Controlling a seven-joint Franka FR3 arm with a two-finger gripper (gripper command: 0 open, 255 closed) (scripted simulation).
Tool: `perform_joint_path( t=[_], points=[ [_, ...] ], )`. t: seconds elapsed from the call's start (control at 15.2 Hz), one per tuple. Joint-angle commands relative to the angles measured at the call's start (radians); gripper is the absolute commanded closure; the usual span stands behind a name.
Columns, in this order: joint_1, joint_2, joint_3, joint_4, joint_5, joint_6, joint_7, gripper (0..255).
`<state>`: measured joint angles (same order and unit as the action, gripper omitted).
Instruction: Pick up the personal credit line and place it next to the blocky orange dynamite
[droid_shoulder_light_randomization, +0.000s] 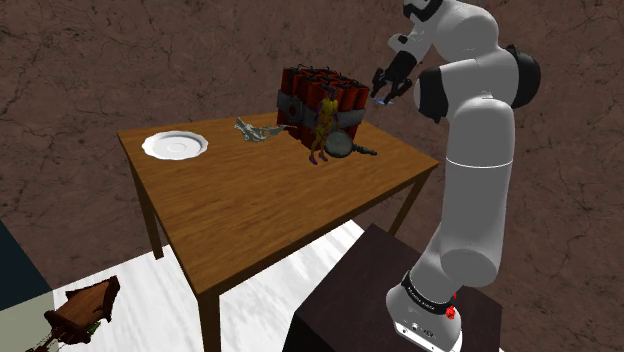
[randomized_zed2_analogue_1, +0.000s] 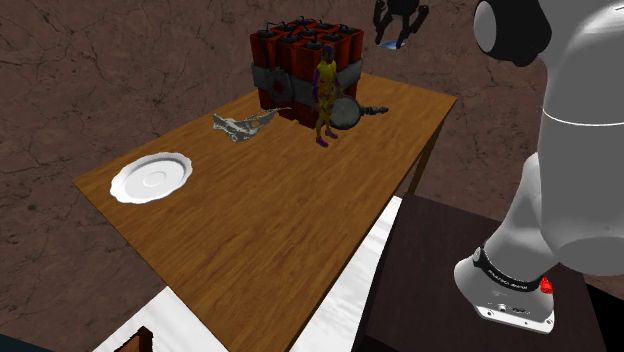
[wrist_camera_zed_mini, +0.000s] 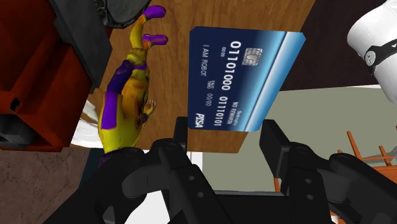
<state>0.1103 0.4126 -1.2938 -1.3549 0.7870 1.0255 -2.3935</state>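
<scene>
We see the pincer (wrist_camera_zed_mini: 226, 130) pinching a blue credit card (wrist_camera_zed_mini: 245, 73), above the desk (droid_shoulder_light_randomization: 250, 210) edge, beside the red dynamite (droid_shoulder_light_randomization: 300, 100)

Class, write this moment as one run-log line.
phase: carry | fingers: shut on blue card | card: aloft near red dynamite bundle | placed: not yet

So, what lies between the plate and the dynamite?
A small silvery object lies on the table between the plate and the dynamite; the shoulder view shows it.
</scene>
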Motion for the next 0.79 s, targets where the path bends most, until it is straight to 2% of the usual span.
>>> perform_joint_path(
  t=[0.0,0.73],
  points=[
    [0.023,-0.003,-0.008,-0.038,-0.010,0.029,-0.013,255],
    [0.111,-0.005,-0.038,-0.212,-0.036,0.166,-0.078,255]
  ],
)
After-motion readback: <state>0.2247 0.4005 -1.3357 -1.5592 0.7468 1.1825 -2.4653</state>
